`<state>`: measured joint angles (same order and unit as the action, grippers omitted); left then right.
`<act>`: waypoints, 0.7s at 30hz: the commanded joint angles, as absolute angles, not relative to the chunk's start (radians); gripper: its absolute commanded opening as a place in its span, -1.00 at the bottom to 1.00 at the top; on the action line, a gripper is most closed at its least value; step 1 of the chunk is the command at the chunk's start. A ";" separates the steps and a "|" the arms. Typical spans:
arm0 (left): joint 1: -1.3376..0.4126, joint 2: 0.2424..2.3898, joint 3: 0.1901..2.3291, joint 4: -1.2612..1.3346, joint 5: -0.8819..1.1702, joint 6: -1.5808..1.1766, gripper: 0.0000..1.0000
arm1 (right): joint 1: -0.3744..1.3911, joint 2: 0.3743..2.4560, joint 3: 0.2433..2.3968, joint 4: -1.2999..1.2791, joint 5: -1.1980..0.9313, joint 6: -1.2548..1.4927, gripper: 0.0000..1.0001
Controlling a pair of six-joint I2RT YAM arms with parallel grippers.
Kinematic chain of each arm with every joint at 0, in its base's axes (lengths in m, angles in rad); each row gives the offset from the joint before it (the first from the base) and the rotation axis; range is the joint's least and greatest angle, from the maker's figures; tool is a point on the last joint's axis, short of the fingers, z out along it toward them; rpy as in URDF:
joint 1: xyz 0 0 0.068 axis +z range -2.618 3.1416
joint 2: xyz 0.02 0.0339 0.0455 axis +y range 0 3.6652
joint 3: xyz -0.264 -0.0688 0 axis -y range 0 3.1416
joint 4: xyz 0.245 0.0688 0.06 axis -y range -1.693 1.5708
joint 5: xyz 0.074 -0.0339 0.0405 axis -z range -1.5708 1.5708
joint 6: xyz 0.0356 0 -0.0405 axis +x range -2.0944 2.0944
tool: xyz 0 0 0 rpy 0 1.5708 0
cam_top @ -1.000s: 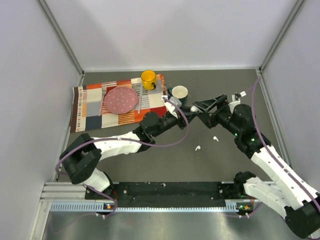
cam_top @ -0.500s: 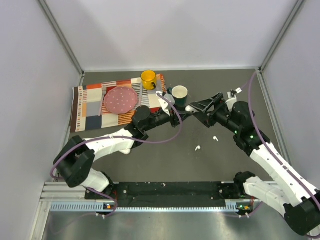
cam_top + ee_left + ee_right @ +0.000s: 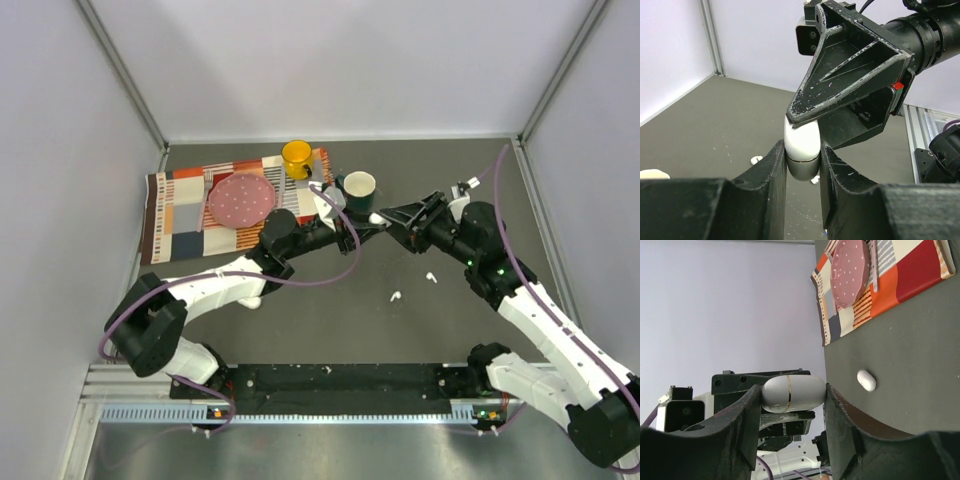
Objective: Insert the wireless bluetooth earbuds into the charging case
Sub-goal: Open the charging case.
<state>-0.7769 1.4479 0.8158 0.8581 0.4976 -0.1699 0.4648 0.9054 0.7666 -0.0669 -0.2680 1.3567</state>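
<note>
The white charging case (image 3: 377, 218) is closed and held in the air between the two arms, near the green mug. My left gripper (image 3: 366, 226) is shut on its lower half, as the left wrist view shows (image 3: 802, 159) with the case (image 3: 801, 141) between its fingers. My right gripper (image 3: 388, 214) is shut on the case end to end; the right wrist view (image 3: 792, 396) shows the case (image 3: 792, 392) lying lengthwise between its fingers. Two white earbuds lie on the dark table, one (image 3: 396, 296) nearer, one (image 3: 431, 277) to its right. Both also show in the left wrist view (image 3: 756, 160) (image 3: 814, 180).
A dark green mug (image 3: 359, 187) stands just behind the grippers. A yellow mug (image 3: 297, 158) and a pink plate (image 3: 241, 198) sit on a patchwork cloth (image 3: 180, 205) at the back left. A small white oval object (image 3: 866, 380) lies on the table.
The left arm carried the case slightly left and back. The right gripper moved in from the right and now closes over the case's ends.
</note>
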 commanded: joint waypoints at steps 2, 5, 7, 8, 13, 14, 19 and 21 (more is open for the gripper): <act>-0.781 1.428 0.839 0.903 0.540 -0.228 -0.73 | 0.476 0.893 0.769 0.041 -0.281 1.388 -0.59; -0.779 1.434 0.822 0.960 0.519 -0.264 -0.31 | 0.476 0.890 0.741 0.076 -0.282 1.442 -0.65; -0.781 1.439 0.812 0.997 0.493 -0.294 -0.13 | 0.476 0.890 0.715 0.101 -0.284 1.488 -0.69; -0.781 1.440 0.798 1.041 0.485 -0.305 -0.02 | 0.476 0.888 0.707 0.129 -0.284 1.500 -0.71; -0.779 1.462 0.764 1.170 0.442 -0.354 0.05 | 0.476 0.885 0.686 0.146 -0.279 1.554 -0.73; -0.781 1.468 0.759 1.190 0.439 -0.359 0.05 | 0.476 0.885 0.683 0.161 -0.279 1.558 -0.73; -0.779 1.485 0.755 1.201 0.434 -0.360 0.06 | 0.476 0.876 0.655 0.227 -0.279 1.609 -0.73; -0.779 1.493 0.747 1.216 0.420 -0.367 0.06 | 0.476 0.871 0.650 0.236 -0.270 1.615 -0.73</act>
<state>-0.7750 1.4799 0.7677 1.1076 0.4438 -0.3420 0.4648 0.9024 0.6590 0.1341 -0.2794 1.5730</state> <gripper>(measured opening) 0.527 0.466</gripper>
